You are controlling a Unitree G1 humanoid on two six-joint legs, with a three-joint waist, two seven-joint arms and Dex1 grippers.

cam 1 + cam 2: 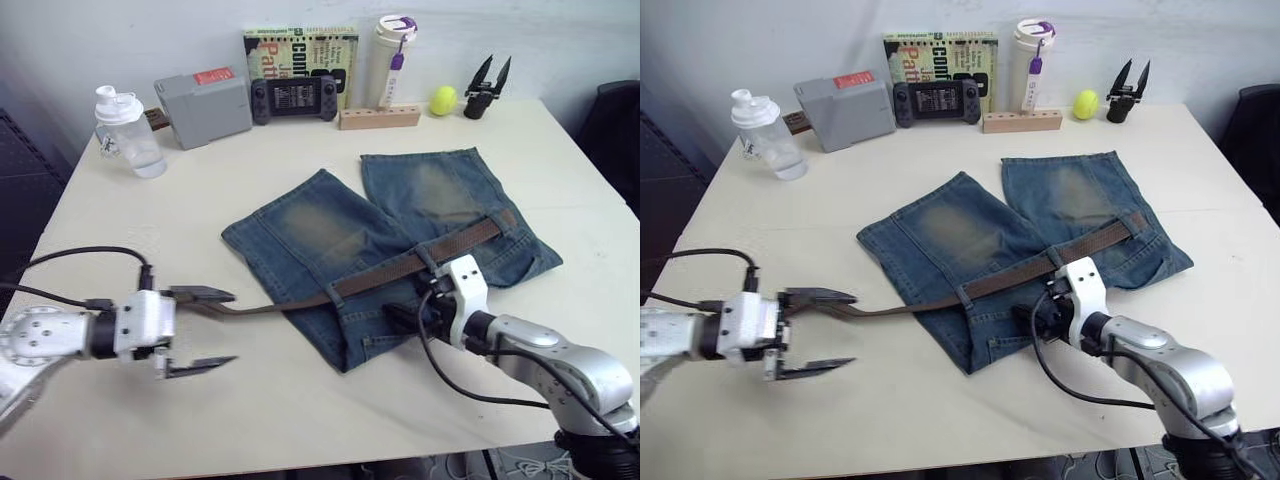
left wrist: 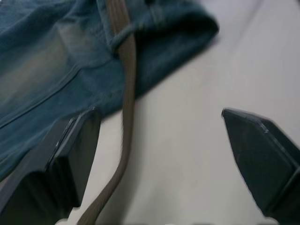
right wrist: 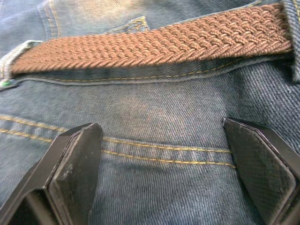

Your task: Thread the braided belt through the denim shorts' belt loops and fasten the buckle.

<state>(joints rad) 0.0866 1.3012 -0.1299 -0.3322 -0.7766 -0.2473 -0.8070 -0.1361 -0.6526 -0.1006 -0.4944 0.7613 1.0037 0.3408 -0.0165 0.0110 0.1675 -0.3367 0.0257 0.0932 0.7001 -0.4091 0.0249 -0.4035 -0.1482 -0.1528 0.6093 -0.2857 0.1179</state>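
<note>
A pale cream surface stood against a light wall. Along its far edge sat a clear shaker bottle with a white lid, a grey box bearing a red label too small to read, a black handheld game console, a green book whose cover showed large letters reading roughly "Con" and "Pat" — the rest hidden — a white tumbler with a purple lid, a wooden block, a yellow ball and a spare black 2-finger gripper.

The denim shorts lay flat in the middle of the surface, legs pointing toward the far edge, waistband toward the robot. The braided belt ran along the waistband, passing under at least 1 of the belt loops, and its darker leather tip trailed off the shorts to the robot's left across bare surface.

The left end effector was spread wide just off the shorts' left edge, its upper finger touching or just over the belt tip, gripping nothing. The right end effector was also parted, both fingers resting over the denim just below the belt — nothing held.
</note>
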